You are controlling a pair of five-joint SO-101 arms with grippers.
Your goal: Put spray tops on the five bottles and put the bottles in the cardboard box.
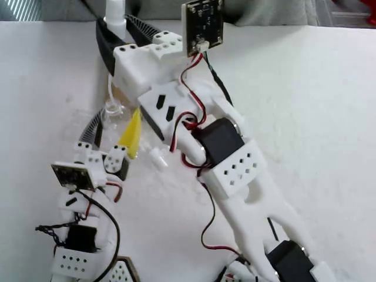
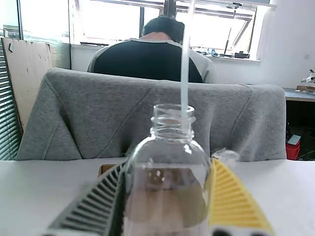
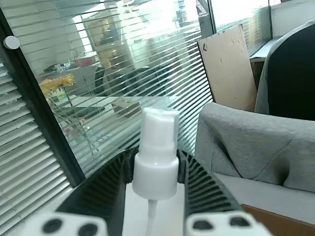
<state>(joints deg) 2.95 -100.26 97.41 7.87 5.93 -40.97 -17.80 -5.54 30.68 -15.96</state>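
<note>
The left claw [image 2: 167,166] clamps a clear bottle [image 2: 166,194] upright between its fingers, and the right claw [image 3: 156,156], directly above, pinches the white spray top [image 3: 156,169], its tube [image 2: 185,64] reaching the bottle's neck.

- White counter [image 1: 305,88].
- Grey cloth [image 2: 74,113] draped along the counter's far edge.
- Brown board [image 2: 29,73] leaning upright beside the cloth.
- Slatted blinds [image 3: 29,167].
</note>
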